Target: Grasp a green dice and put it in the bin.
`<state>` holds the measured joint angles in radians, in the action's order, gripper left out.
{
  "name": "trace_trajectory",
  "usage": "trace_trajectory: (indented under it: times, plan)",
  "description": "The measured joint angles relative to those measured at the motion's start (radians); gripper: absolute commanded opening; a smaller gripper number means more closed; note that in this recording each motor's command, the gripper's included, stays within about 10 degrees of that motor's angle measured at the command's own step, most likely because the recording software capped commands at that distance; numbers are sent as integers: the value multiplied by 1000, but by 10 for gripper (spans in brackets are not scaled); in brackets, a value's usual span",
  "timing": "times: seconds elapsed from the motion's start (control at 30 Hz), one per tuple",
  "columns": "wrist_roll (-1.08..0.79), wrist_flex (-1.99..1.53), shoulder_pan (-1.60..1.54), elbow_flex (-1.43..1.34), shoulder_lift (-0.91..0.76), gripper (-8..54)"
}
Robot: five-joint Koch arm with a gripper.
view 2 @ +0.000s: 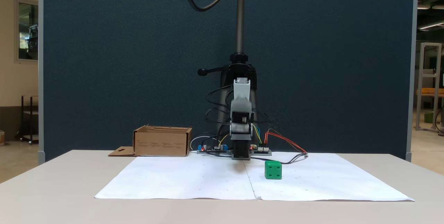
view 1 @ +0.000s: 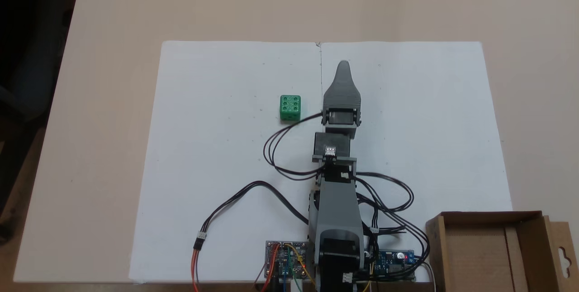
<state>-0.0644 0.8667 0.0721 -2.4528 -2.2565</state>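
Observation:
The green dice [view 1: 290,107] sits on the white paper, to the left of the arm in a fixed view from above; seen from the front the green dice [view 2: 273,170] lies right of the arm. My gripper [view 1: 344,68] points away from the base, right of the dice and apart from it. From the front my gripper [view 2: 241,83] hangs well above the table. Its jaws lie one behind the other, so their state does not show. The cardboard bin [view 1: 475,256] stands beside the arm's base; the bin [view 2: 162,142] has its flap lying flat.
Two white paper sheets [view 1: 217,156] cover the middle of the beige table [view 1: 108,57]. Circuit boards [view 1: 287,260] and looping black cables [view 1: 271,147] lie around the arm's base. A camera stand pole [view 2: 239,16] rises behind the arm before a dark blue partition [view 2: 104,61].

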Motion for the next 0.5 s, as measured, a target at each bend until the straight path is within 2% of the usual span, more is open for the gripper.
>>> trace_trajectory:
  times: [0.2, 0.4, 0.5]
  plan:
    - [0, -212, -2, 290, 0, 421]
    - [0, -696, -3, 623, 0, 425]
    - [0, -848, -2, 676, 0, 424]
